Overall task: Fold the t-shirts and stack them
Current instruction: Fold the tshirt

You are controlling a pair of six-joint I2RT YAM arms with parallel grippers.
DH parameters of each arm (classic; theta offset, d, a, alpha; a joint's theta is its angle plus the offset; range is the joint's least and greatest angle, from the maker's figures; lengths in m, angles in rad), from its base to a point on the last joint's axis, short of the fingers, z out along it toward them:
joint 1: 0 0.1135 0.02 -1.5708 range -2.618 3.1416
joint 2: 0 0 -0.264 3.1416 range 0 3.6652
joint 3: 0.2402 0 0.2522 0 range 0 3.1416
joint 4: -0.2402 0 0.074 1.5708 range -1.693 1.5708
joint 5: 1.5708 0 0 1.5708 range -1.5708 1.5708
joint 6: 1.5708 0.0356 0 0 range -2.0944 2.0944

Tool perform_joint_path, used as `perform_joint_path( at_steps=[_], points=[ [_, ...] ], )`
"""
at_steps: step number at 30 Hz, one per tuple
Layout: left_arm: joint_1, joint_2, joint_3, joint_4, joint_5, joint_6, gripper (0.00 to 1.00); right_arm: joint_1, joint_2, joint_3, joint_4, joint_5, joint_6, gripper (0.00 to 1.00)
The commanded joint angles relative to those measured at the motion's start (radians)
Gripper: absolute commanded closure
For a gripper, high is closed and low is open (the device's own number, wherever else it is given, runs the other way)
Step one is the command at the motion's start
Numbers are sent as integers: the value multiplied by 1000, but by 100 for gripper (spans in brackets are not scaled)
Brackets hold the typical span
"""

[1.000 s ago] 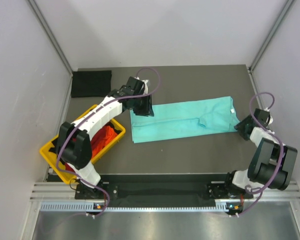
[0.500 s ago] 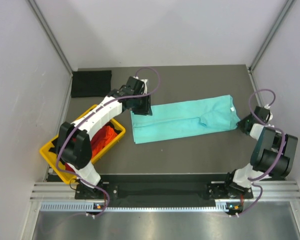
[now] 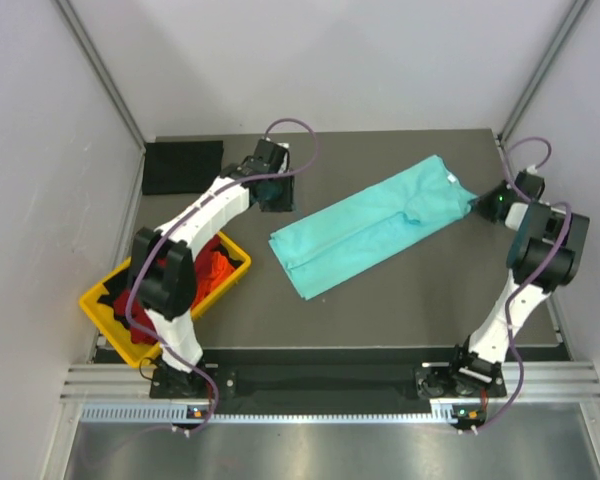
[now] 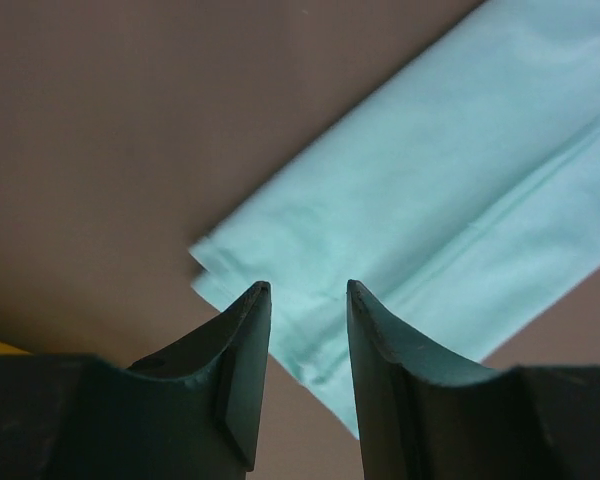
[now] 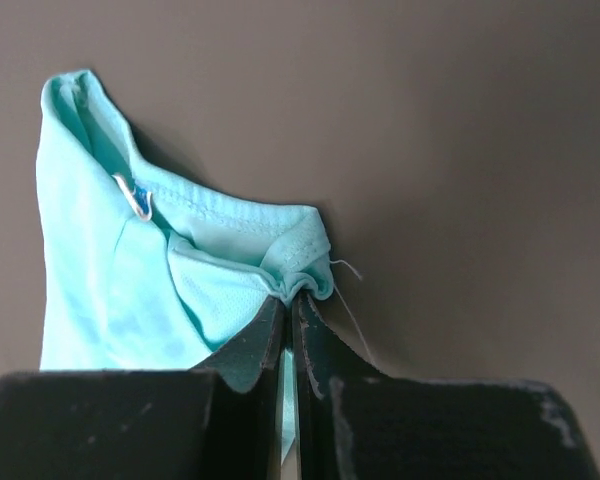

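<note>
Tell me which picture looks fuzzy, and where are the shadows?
Left wrist view: the soft mint-teal cloth t-shirt looks fuzzy, its edges smeared, and the left gripper is just dark shapes up close. Right wrist view: sharp, with a dark shadow beside the shirt's edge where the right gripper pinches it. Top external view: clear and evenly lit, no glare on the dark grey table.

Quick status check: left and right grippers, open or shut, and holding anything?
Left gripper: open, nothing between its fingers.
Right gripper: shut on the mint-teal t-shirt, pinching cloth at its collar.
</note>
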Motion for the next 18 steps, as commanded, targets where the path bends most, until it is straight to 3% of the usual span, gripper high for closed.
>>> perform_joint_path(
  at_steps=[1, 6, 11, 14, 18],
  points=[
    [46, 84, 97, -3, -23, 48, 58, 18, 120, 200, -29, -61, -12, 100],
    [89, 216, 163, -27, -8, 70, 57, 32, 301, 486, -53, -135, 15, 100],
    [111, 328, 207, -50, 98, 107, 54, 61, 447, 706, -77, -199, 19, 98],
    [108, 381, 236, -66, 157, 131, 53, 71, 487, 768, -88, -202, 28, 89],
    [108, 411, 235, -77, 189, 153, 52, 68, 427, 712, -106, -176, 21, 68]
  ],
)
